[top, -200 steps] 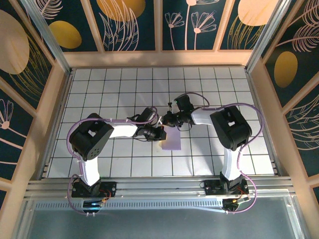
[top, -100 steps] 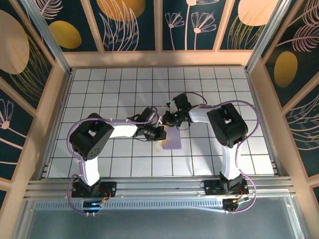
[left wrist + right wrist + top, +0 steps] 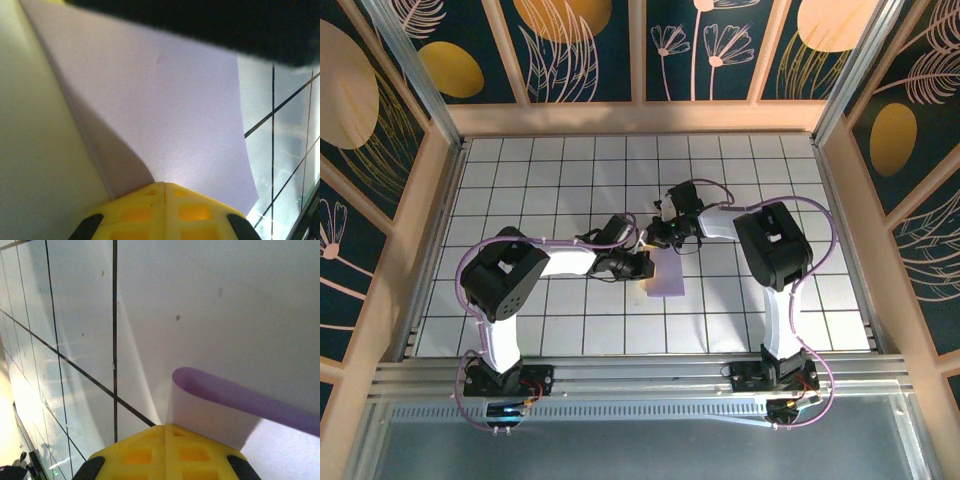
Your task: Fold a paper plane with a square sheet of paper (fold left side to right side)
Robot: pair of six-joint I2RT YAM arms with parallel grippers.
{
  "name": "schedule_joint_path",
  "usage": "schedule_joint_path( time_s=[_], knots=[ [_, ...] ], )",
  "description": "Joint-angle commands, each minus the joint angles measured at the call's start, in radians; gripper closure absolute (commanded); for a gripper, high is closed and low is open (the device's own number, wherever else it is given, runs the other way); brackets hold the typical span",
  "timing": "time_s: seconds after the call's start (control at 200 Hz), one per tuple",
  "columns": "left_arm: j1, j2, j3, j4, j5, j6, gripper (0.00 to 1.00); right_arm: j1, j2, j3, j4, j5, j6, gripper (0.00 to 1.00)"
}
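Note:
The square sheet of paper (image 3: 667, 281) is lavender and lies folded over on the white grid table, just right of centre. My left gripper (image 3: 642, 266) is shut, with its tips at the sheet's left edge. In the left wrist view the closed yellow fingertips (image 3: 165, 184) rest against the flat lavender paper (image 3: 165, 110). My right gripper (image 3: 650, 238) is shut at the sheet's far left corner. In the right wrist view its tips (image 3: 165, 426) sit beside the paper (image 3: 215, 412), whose rounded, uncreased fold curls up just ahead of them. Nothing shows between either pair of jaws.
The white grid table (image 3: 550, 170) is boxed in by wooden walls (image 3: 420, 210), with an aluminium rail (image 3: 640, 375) along the near edge. Both forearms cross the table's middle. A dark blurred shape (image 3: 210, 20) hangs over the top of the left wrist view.
My right gripper and wrist have shifted slightly left and toward the far side along the sheet's top edge. The left arm and the paper have hardly moved.

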Motion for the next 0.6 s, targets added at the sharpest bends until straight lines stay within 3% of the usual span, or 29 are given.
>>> schedule_joint_path(
  time_s=[0.0, 0.596],
  knots=[
    [-0.018, 0.051, -0.020, -0.100, -0.005, -0.001, 1.00, -0.045, 0.044, 0.047, 0.041, 0.094, -0.033, 1.00],
    [-0.019, 0.050, -0.019, -0.098, -0.007, -0.002, 1.00, -0.096, 0.127, 0.175, 0.001, 0.088, -0.047, 1.00]
  ],
)
